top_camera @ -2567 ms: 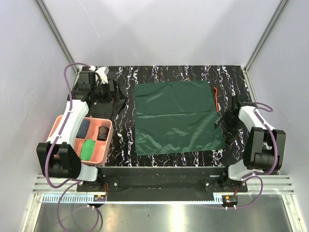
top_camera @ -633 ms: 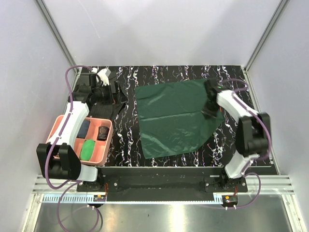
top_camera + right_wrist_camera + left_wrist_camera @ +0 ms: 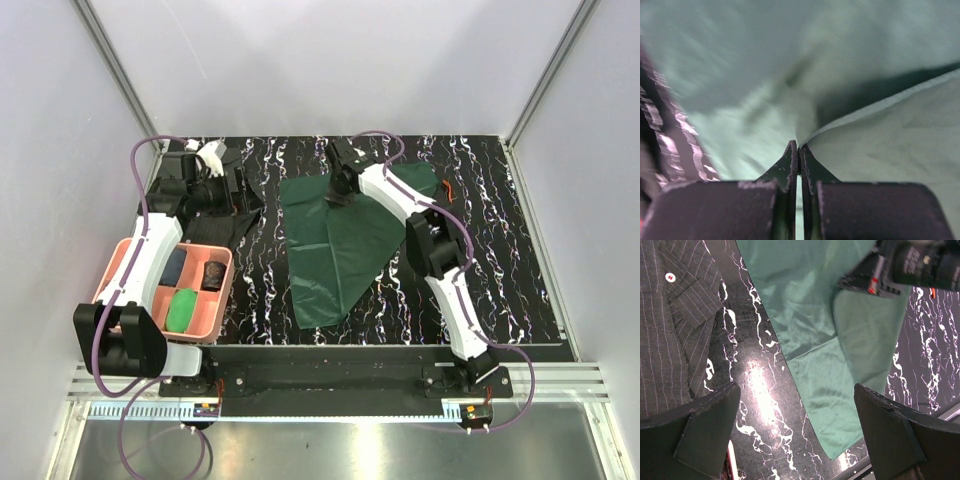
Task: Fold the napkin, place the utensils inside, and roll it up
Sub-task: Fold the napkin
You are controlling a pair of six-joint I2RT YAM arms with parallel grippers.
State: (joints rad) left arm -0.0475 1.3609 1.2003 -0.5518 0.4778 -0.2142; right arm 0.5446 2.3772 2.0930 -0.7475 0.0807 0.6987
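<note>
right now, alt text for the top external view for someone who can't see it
The right gripper, shut on the dark green napkin, holds its edge over the cloth's far side in a diagonal fold. The left gripper hangs open by the pinstriped shirt; an orange fork lies far right.

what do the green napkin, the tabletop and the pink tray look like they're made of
napkin: soft woven cloth with a slight sheen; it drapes, creases and folds over itself.
tabletop: hard glossy black surface with white marble veining, likely laminate or a print; it reflects light in the left wrist view.
tray: probably moulded plastic, matte pink, with thin rigid dividers.
</note>
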